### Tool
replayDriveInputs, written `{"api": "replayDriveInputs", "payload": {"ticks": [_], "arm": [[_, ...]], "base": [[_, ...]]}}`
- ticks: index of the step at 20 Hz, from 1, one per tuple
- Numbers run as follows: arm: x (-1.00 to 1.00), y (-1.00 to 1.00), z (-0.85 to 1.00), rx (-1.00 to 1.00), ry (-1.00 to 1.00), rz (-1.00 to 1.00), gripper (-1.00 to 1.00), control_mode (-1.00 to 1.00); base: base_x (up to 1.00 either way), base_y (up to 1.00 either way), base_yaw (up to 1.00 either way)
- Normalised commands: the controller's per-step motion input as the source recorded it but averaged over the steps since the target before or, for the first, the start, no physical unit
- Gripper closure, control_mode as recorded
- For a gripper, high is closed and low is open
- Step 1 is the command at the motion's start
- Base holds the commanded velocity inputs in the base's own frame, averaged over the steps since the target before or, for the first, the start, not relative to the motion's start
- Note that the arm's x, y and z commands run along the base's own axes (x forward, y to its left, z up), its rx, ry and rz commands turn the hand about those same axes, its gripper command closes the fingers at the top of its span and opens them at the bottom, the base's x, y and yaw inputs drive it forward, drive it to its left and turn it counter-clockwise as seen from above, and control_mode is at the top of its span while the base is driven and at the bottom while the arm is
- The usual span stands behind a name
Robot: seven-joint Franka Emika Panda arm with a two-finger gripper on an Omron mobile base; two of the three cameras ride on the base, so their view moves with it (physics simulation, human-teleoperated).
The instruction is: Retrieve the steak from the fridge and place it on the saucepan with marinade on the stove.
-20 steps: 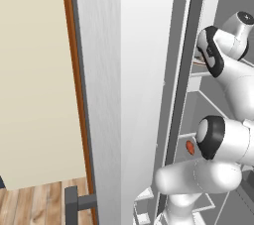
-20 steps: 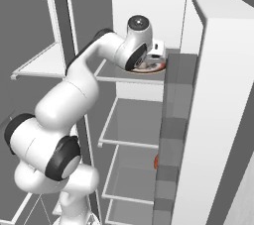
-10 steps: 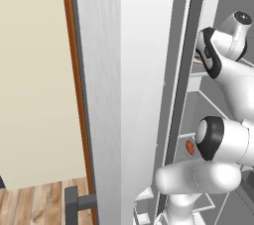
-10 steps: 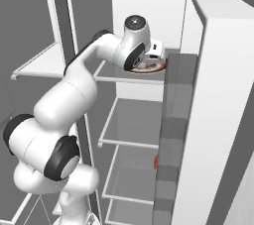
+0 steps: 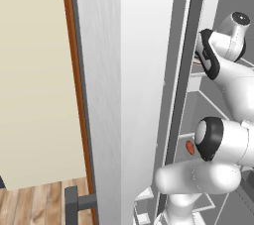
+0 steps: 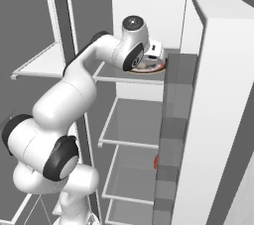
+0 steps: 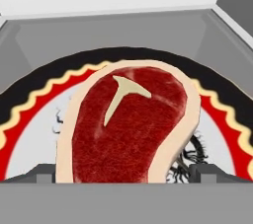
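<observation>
While the steak (image 7: 129,129) lies flat on a round plate (image 7: 29,134), it sits right below the hand camera, its dark red meat ringed by a pale pinkish-beige rim and marked with a cream T-shaped bone line near its far end. That plate has a white middle with fine black scrollwork, then a red band edged by a wavy yellow line, then a black outer rim. From the steak, the plate spreads out to both sides and beyond its far edge. Under the plate is a grey fridge shelf (image 6: 106,73), backed by the white rear wall of the fridge (image 6: 218,120).

Two dark fingertips (image 7: 43,173) show low in the hand view, one on each side of the steak's near end, so the jaws stand spread wide with the meat between them; whether they touch it cannot be told.

Seen from the right base camera, the gripper (image 6: 151,60) is just over the plate (image 6: 149,69) on an upper shelf, next to the grey bins of the open right door (image 6: 173,135). Below the steak's shelf hang more empty-looking wire-edged shelves, and a small orange-red item (image 6: 156,161) peeks out beside a lower door bin, too small to identify. In the left base view the white arm (image 5: 223,140) reaches past the fridge's open left door (image 5: 144,95), with a beige wall (image 5: 34,80) and wood floor (image 5: 34,204) further left.
</observation>
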Motion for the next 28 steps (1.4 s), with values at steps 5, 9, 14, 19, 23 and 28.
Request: {"api": "replayDriveInputs", "payload": {"ticks": [5,9,14,19,23,28], "arm": [[0.06,0.0,-0.12,0.0,0.0,-0.03,-1.0,-1.0],[0.05,0.0,-0.18,0.0,0.0,-0.02,1.0,-1.0],[0.01,-0.02,-0.13,0.0,0.0,0.0,1.0,-1.0],[0.0,-0.01,-0.07,0.0,0.0,0.0,1.0,-1.0],[0.0,-0.01,-0.01,0.0,0.0,0.0,1.0,-1.0],[0.0,-0.08,0.0,0.0,0.0,0.0,1.0,-1.0]], "base": [[0.0,0.0,0.0],[0.0,0.0,0.0],[0.0,0.0,0.0],[0.0,0.0,0.0],[0.0,0.0,0.0],[0.0,0.0,0.0]]}}
